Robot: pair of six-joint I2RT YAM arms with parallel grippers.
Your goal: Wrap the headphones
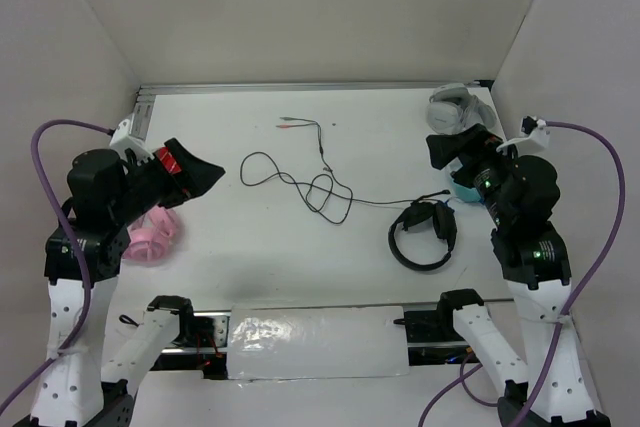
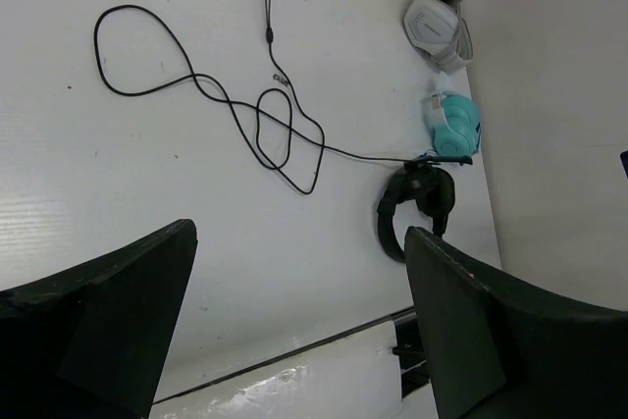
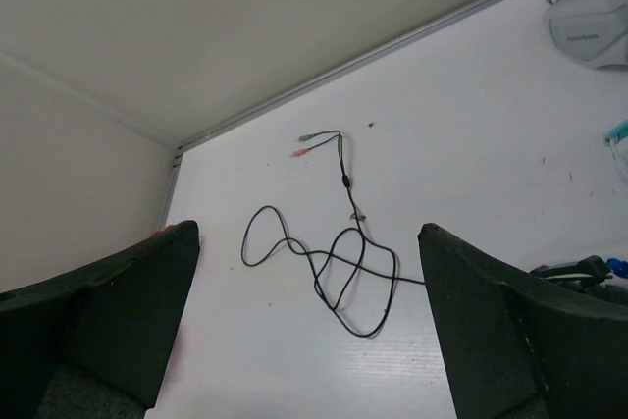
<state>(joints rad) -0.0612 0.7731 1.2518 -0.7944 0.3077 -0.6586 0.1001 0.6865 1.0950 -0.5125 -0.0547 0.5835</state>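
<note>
The black headphones (image 1: 425,235) lie flat on the white table, right of centre; they also show in the left wrist view (image 2: 417,208). Their thin black cable (image 1: 320,187) runs left from them in loose loops (image 2: 265,125) (image 3: 343,262) and ends in two small plugs (image 1: 290,123) near the back. My left gripper (image 1: 205,177) hovers open and empty above the table's left side, well apart from the cable. My right gripper (image 1: 440,152) hovers open and empty above the right side, just behind the headphones. In each wrist view the gripper's own jaws (image 2: 299,233) (image 3: 309,231) stand wide apart.
Grey-white headphones (image 1: 452,107) sit in the back right corner. Teal headphones (image 1: 462,187) lie right beside the black ones, under my right arm. Pink headphones (image 1: 152,232) lie at the left under my left arm. White walls enclose the table.
</note>
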